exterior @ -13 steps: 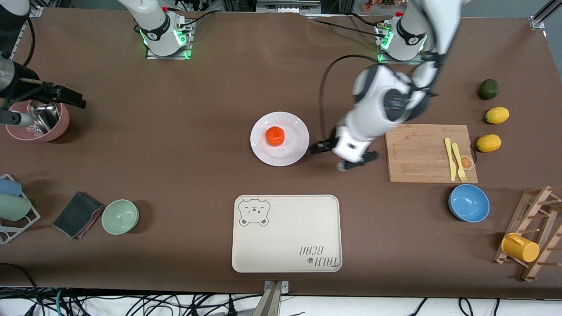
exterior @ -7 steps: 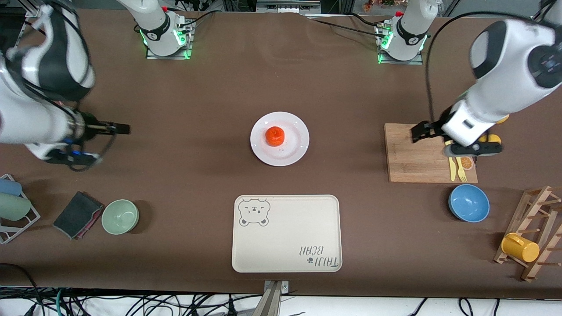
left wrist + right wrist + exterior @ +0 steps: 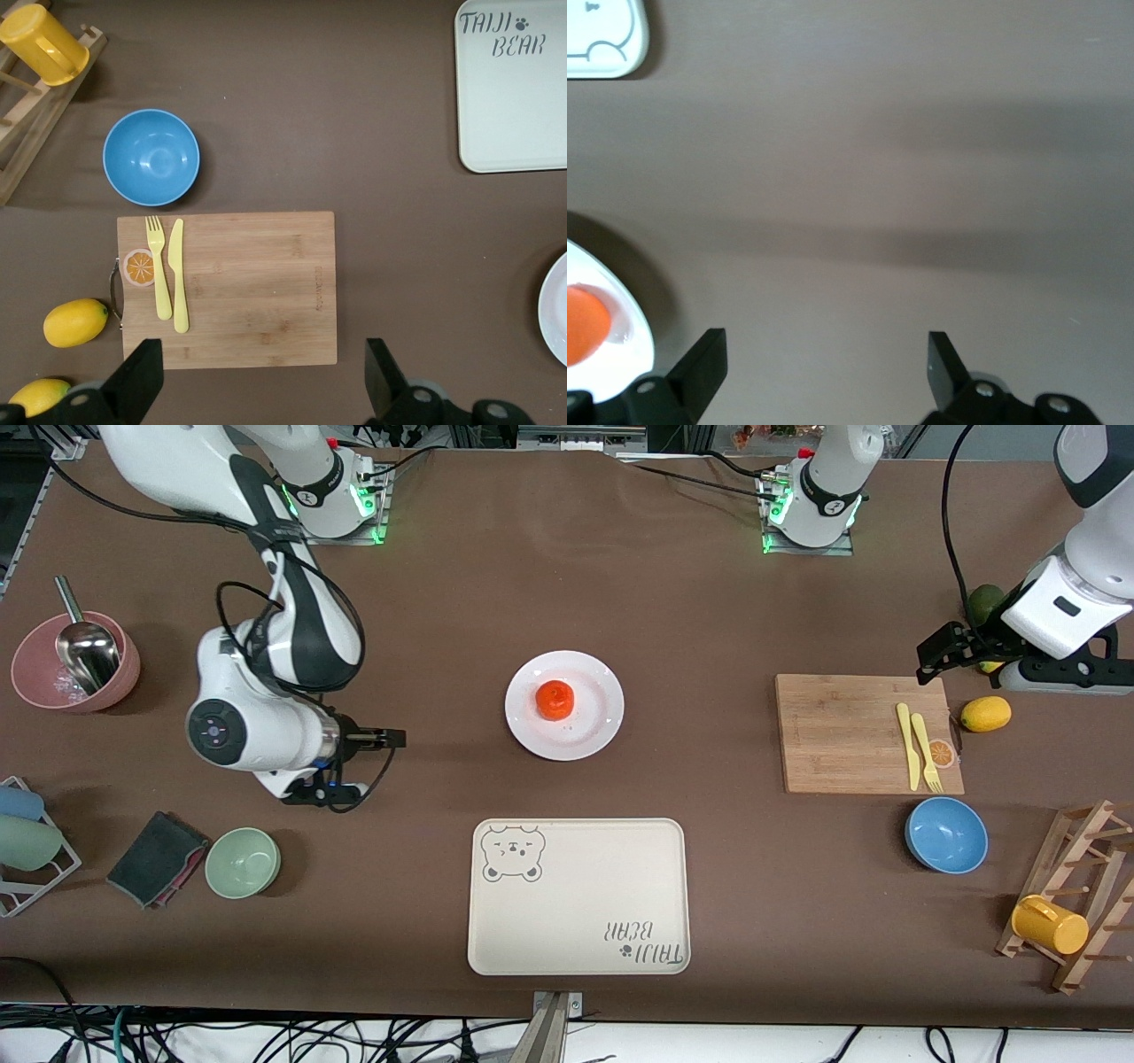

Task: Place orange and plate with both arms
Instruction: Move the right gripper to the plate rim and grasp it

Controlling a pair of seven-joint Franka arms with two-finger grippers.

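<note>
Sitting on the plate [image 3: 564, 705], the orange [image 3: 555, 700] rests slightly toward the right arm's end of the plate's shallow centre, in the middle of the tabletop, well in from every edge. Since a moment ago, in the front view, the left gripper [image 3: 946, 654] has swung away from the plate to the left arm's end, over the corner of the cutting board [image 3: 850, 735] near the lemon [image 3: 985, 714]; the right gripper [image 3: 390, 737] has come in from its own end and now aims at the plate, fingers spread and empty. I judge the placing done, or a second reach starting. The orange stands dimple up; it and the plate are round, with no long axis.

From the left wrist, spread fingers [image 3: 137, 382] frame the board's edge; the tray [image 3: 514, 84] shows at a corner.

From the right wrist, spread fingers [image 3: 700, 359] stand beside the plate's rim [image 3: 629, 323] with the orange [image 3: 585, 323] inside.
</note>
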